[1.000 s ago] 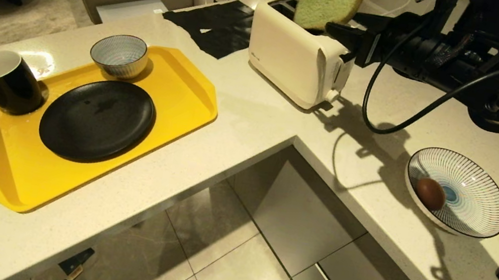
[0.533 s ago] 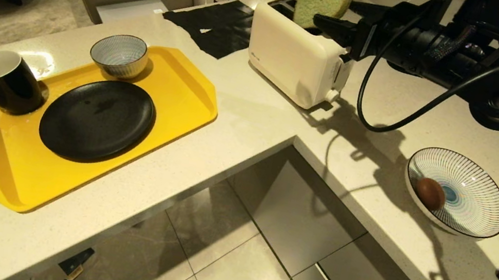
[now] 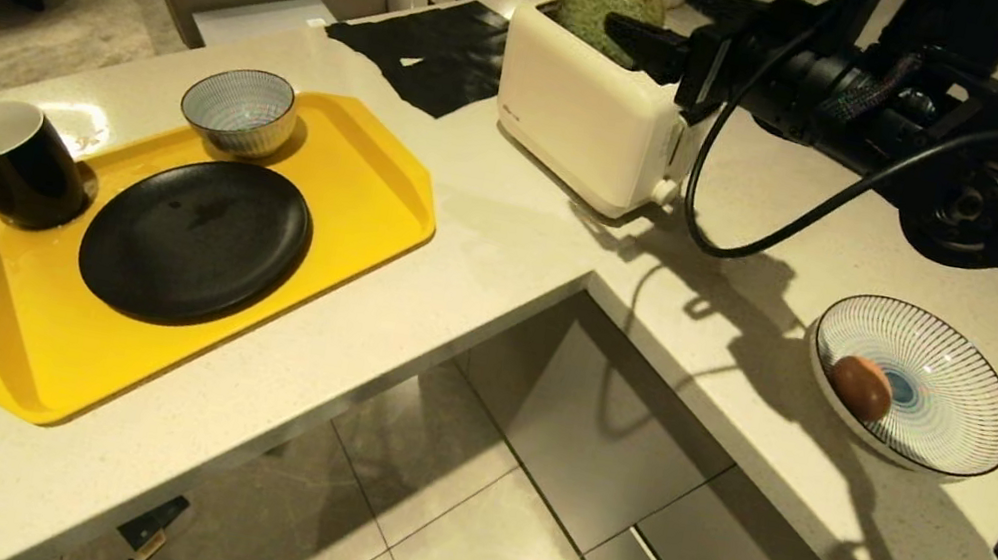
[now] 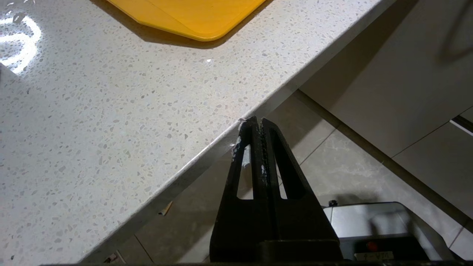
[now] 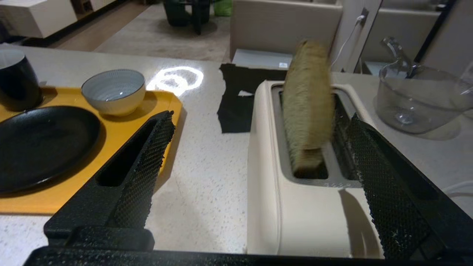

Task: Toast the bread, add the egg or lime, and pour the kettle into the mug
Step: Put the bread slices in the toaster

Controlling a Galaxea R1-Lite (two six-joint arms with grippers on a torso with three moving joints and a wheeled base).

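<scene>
- Right gripper [image 5: 255, 147] wide open around toaster [image 5: 295, 207], nothing held.
- Bread [image 5: 306, 107] upright in slot, at 12 o'clock on counter; might jam if tilted.
- Could snag bread when pulling away.
- Left gripper [image 4: 257, 127] closed, idle.

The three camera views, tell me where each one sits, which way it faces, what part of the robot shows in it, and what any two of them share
Head view: on the robot's head, looking forward and down at the counter; the right arm reaches to the toaster.
Left wrist view: behind the shut left gripper, at the counter edge and floor.
Right wrist view: behind the open right gripper, which straddles the toaster, the bread in its slot.
Shared: all three show the yellow tray; head and right wrist views share the toaster, bread, mug and striped bowl.
</scene>
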